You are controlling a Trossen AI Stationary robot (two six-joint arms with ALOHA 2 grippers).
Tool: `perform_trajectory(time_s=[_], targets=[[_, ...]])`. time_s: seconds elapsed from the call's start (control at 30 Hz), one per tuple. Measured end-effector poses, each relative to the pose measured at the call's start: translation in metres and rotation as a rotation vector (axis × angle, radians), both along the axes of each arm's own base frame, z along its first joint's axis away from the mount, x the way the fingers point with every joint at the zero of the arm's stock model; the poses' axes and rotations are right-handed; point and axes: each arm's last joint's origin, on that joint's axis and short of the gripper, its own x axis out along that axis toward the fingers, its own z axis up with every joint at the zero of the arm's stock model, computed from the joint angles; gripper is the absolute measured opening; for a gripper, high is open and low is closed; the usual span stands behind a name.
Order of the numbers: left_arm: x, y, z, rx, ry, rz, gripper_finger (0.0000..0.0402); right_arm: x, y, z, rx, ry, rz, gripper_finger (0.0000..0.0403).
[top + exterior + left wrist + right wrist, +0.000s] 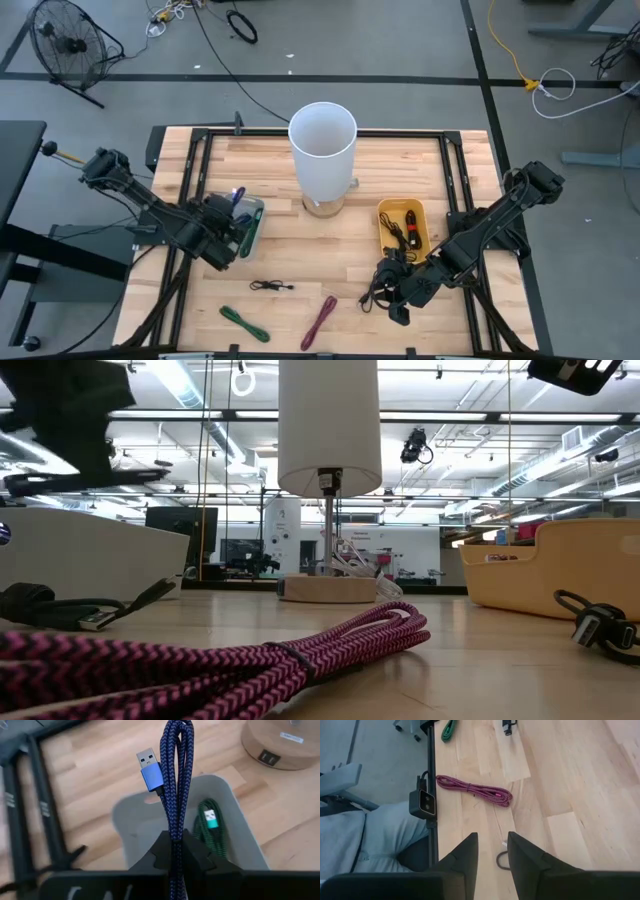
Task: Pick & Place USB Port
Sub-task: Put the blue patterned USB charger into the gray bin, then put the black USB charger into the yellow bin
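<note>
Left gripper (pixel 176 851) clamped on a blue braided USB cable (pixel 176 780), folded bundle pinched between the fingers, USB-A plug (pixel 150 770) sticking free beside the loop. It hangs right over the grey bin (pixel 130 817) near the table's left edge; a green cable (pixel 212 827) already lies in that bin. High view puts the left gripper (pixel 222 240) at the grey bin (pixel 255 225), so judged step: about to drop the blue one in.

Right gripper (pixel 491 851) sits raised by the front right part of the table (pixel 400 170), fingers partly apart with nothing between them; a black cable loop (pixel 501 860) lies on the wood just past the tips (not touching). High view shows a black cable tangle (pixel 385 285) at the right gripper (pixel 402 300), just in front of the yellow bin (pixel 385 215), which holds a black cable too.

Still loose on the table: a pink braided cable (pixel 320 322) near the front edge at centre, a green cable (pixel 245 322) front left, a small black cable (pixel 270 287) between them, the black tangle by the yellow bin. White lamp (pixel 322 150) stands toward the back, centre.

Handling: cables are light, floppy, braid gives decent friction. Best taken across the middle of the bundle, where the strands stack (not at the plug, it would swing). 4 loose, so roughly halfway, judged.
</note>
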Motion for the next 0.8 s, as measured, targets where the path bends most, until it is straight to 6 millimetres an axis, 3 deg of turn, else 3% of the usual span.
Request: perform_trajectory(time_s=[0.17,0.53,0.8], targets=[[0.008,0.004,-0.014,-0.048,-0.018,0.0,0.0021,0.0,0.0,0.0,-0.002,-0.001,0.002,0.0104],[0.012,0.01,-0.015,-0.094,0.038,0.014,0.0089,0.0,0.0,0.0,-0.008,-0.003,0.009,0.0104],[0.013,0.011,-0.015,-0.034,0.069,-0.065,0.0101,0.0,0.0,0.0,-0.01,-0.003,0.011,0.0104]])
